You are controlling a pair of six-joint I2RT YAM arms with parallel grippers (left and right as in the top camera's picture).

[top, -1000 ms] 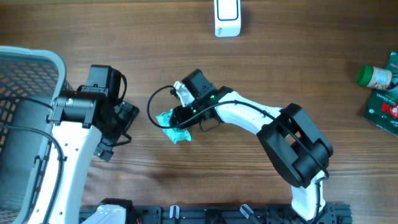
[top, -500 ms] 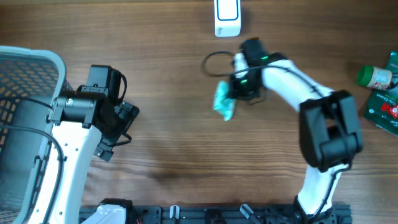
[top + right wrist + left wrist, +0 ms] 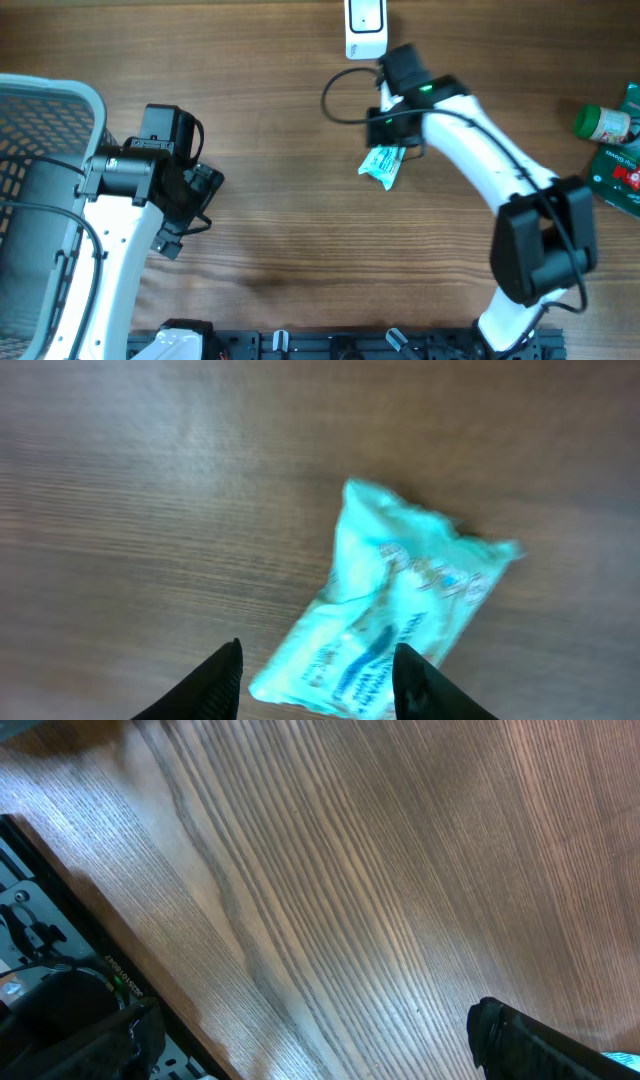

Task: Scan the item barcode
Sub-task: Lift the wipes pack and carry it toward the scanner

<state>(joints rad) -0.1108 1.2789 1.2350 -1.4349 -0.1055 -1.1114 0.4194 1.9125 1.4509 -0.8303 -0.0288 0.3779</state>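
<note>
Overhead: the right arm reaches up the worktop [image 3: 300, 300] so that its right gripper [image 3: 388, 138] hangs just in front of the white scanner [image 3: 365, 28]. That is probably why the teal packet [image 3: 382, 163] is here, near the scanner but not touching it. The packet sits skewed to the worktop's edges, on a slant. The left gripper [image 3: 190, 215] waits well apart beside the basket [image 3: 60, 95], out of the way. A green-capped bottle [image 3: 600, 122] and a green pack [image 3: 620, 170] lie at the far right.

Left wrist: mostly bare wood shows. The fingers [image 3: 540, 1040] stand wide apart with nothing between them.

Right wrist: the fingers [image 3: 222, 680] are apart. The packet's near end lies in the gap, and it looks loose rather than pinched. The blur leaves that uncertain. Its long axis runs from lower left to upper right, printed face up. No barcode can be made out, so the code may be underneath.
</note>
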